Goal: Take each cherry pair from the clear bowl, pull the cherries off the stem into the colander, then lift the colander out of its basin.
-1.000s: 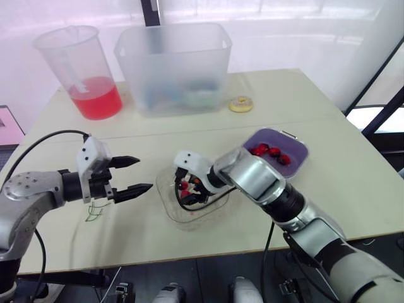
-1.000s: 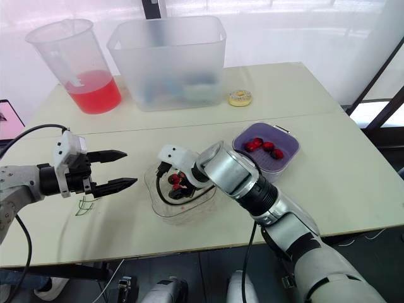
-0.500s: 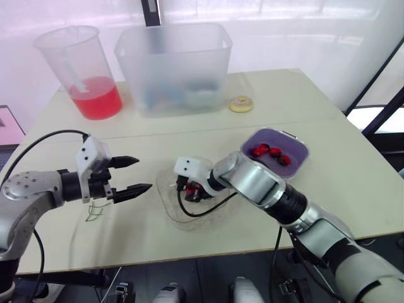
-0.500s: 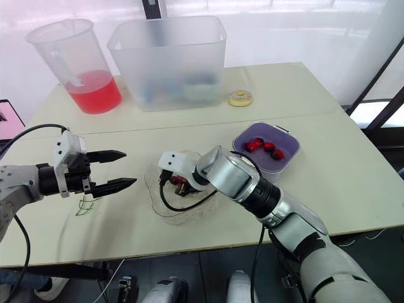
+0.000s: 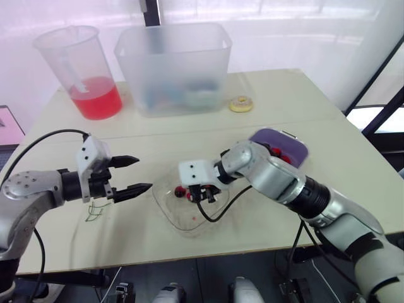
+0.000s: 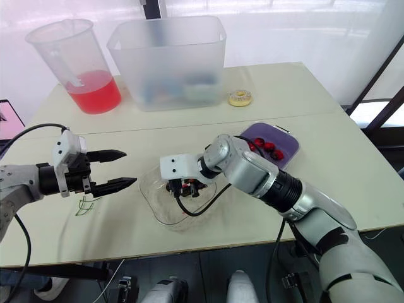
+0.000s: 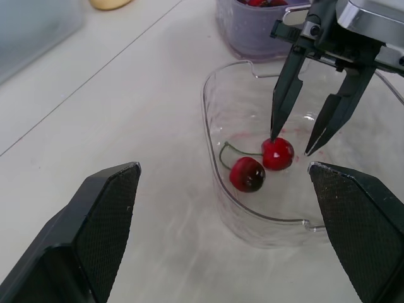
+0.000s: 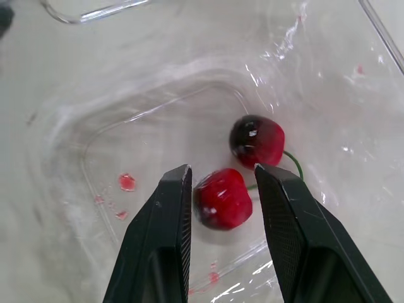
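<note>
A cherry pair joined by a green stem lies in the clear bowl at the table's middle. My right gripper reaches down into the bowl, partly closed, with its fingers either side of one cherry; the other cherry lies just beyond. Behind my right arm sits the purple colander in its basin, with several cherries inside. To the left of the bowl my left gripper hovers open and holds nothing.
Loose green stems lie on the table under my left gripper. At the back stand a pitcher of red liquid and a large translucent bin. A small doughnut rests beside the bin.
My right arm has swung over in front of the colander and its gripper now points down astride one cherry. The bowl has shifted slightly. My left gripper has not moved.
</note>
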You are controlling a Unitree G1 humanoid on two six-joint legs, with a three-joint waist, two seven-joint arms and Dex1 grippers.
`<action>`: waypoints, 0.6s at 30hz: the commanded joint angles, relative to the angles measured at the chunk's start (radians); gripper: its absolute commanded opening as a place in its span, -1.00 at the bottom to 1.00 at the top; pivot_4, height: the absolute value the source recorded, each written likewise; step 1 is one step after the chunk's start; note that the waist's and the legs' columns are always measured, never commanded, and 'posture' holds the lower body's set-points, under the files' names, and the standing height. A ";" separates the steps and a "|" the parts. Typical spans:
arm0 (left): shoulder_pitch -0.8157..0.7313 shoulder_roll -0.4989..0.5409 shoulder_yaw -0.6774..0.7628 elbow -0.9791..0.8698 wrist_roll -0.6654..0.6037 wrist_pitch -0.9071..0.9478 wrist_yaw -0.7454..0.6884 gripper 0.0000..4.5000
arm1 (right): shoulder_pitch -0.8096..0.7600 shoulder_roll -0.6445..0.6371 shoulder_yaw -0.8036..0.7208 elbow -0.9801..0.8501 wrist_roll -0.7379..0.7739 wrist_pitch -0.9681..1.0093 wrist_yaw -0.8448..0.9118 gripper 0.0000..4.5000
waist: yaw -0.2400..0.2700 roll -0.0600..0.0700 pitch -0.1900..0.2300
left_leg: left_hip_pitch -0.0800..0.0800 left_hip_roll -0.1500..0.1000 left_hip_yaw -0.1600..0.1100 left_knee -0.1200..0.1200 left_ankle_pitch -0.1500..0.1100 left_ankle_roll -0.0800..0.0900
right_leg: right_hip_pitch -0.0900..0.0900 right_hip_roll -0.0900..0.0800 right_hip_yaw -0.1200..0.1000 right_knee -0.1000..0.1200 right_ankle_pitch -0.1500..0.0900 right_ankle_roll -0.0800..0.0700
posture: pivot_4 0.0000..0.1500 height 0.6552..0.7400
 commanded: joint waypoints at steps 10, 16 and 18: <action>0.000 0.008 0.013 -0.024 -0.002 -0.011 -0.001 1.00 | -0.044 0.085 -0.025 0.008 0.047 0.341 -0.111 -0.03 | 0.000 0.000 0.000 | 0.000 0.000 0.000 0.000 0.000 0.000 | 0.000 -0.001 0.000 0.000 0.000 0.000 | 1.00 1.00; 0.003 0.011 0.010 -0.025 -0.001 -0.003 -0.002 1.00 | -0.037 0.086 -0.013 -0.012 0.071 0.372 -0.135 0.74 | 0.000 0.000 0.000 | 0.000 0.000 0.000 0.000 0.000 0.000 | 0.000 -0.001 0.000 0.000 0.000 0.000 | 1.00 1.00; 0.001 0.015 0.003 -0.023 0.006 -0.010 -0.008 1.00 | -0.029 0.093 -0.008 -0.009 0.078 0.378 -0.147 0.74 | 0.001 0.000 0.000 | 0.000 0.000 0.000 0.000 0.000 0.000 | 0.000 -0.001 0.000 0.000 0.000 0.000 | 1.00 1.00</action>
